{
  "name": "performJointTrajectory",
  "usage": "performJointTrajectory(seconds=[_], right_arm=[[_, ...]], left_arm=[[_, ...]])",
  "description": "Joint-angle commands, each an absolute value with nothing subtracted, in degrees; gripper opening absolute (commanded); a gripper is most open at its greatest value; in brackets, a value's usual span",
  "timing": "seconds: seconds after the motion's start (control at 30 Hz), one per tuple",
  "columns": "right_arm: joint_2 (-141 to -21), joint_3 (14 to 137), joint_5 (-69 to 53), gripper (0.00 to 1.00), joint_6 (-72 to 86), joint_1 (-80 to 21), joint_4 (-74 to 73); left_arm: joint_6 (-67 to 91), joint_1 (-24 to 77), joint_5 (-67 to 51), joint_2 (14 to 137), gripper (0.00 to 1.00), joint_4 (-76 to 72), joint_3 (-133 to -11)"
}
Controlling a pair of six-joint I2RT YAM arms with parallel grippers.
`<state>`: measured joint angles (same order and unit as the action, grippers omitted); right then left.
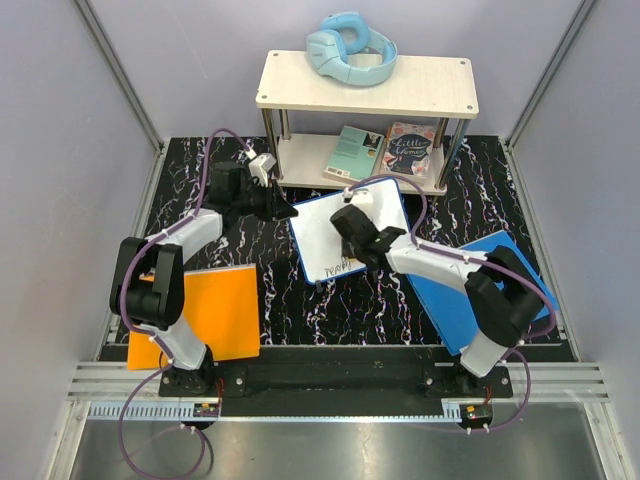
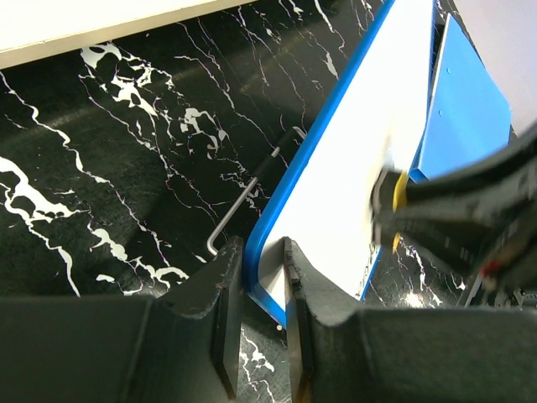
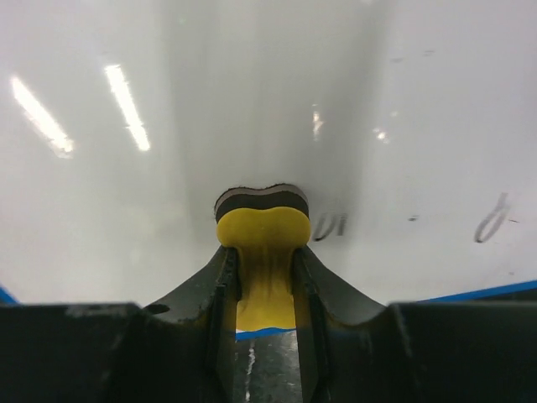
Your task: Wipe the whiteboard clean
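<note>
Right gripper [image 3: 264, 256] is squeezing a yellow eraser [image 3: 260, 220] against the whiteboard [image 1: 322, 235], which is held tilted up off the table, mid-table nearer the far edge; left gripper [image 2: 263, 260] is pinching its left rim.

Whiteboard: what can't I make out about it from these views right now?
- Top external: the handwriting is too small to read, and the right arm may cover its end.
- Right wrist: only a few marks show. The eraser in the right claw hides the board beneath it.
- Left wrist: the whiteboard runs off the top edge, and the eraser is blurred.
- Left wrist: the left claw hides the rim it pinches.
</note>
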<state>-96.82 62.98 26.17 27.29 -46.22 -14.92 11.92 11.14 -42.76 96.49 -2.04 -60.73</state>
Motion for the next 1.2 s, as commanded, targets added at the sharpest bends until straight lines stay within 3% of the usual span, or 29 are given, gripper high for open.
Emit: performJointTrajectory(seconds=[0.0,0.47,0.9,1.17], right_arm=[[-97.3,58.5,35.2,0.0,28.8,-39.8,-21.4],[-100.5,58.0,23.2,0.0,24.3,-40.7,-16.8],[-110.3,68.9,24.5,0.0,15.9,-53.7,-17.5],[-113.4,72.0,26.2,0.0,13.3,-56.0,-17.5]], left_arm=[[8.8,10.9,-41.0,96.7,0.0,-0.2,-61.0],[8.8,11.0,-42.0,96.9,0.0,-0.3,-61.3],[8.6,11.0,-42.0,97.0,0.0,-0.3,-61.6],[8.9,11.0,-42.7,97.3,0.0,-0.4,-61.9]])
